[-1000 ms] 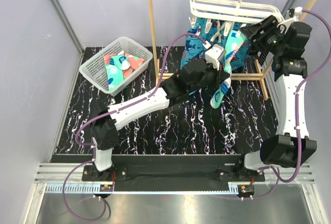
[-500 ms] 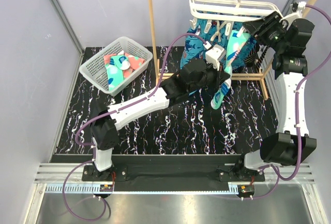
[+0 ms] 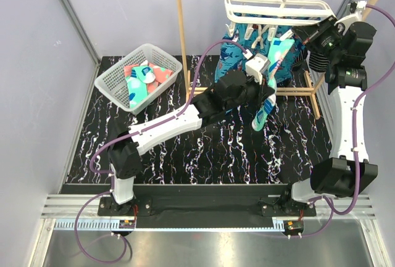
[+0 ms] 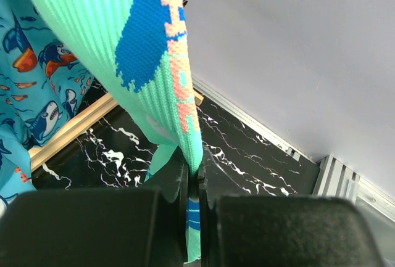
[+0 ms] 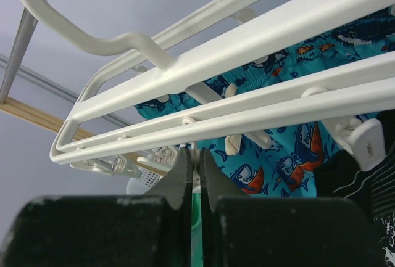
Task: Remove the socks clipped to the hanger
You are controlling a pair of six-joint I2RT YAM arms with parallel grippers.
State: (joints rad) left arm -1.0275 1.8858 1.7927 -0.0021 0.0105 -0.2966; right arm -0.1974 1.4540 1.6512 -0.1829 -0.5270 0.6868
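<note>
Left gripper (image 4: 194, 177) clenched on teal-green sock (image 4: 154, 51). Fabric is pinched flat between its two fingers, with a short tail hanging below them. Sock runs up and slightly right from the pinch to the hanger (image 5: 259, 29) and looks taut. It's a ribbed knit with a mint body, a blue patch edged with coral marks and a white bit near the top. Thin and stretchy, so probably slippery in a narrow pinch.

Right gripper (image 5: 192, 159) is up at the hanger's underside, jaws closed together among the clips (image 5: 364, 143). Cannot tell whether a clip sits between them.

Hanger is hooked on the wooden rack (image 3: 181, 32) rail, far right of table (image 3: 203, 150). Shark-print cloth (image 5: 271, 162) hangs just behind the sock on the same hanger. Basket (image 3: 117, 73) sits far left with coral and teal socks (image 3: 139, 82) in it.

Risks:
- If the right jaws miss the clip, a pull from the left arm drags the whole hanger, tilting it or lifting the hook off the rail.
- A hard pull could slide the sock out of the pinch or overstretch it.
- Shark cloth is close enough to snag.
</note>
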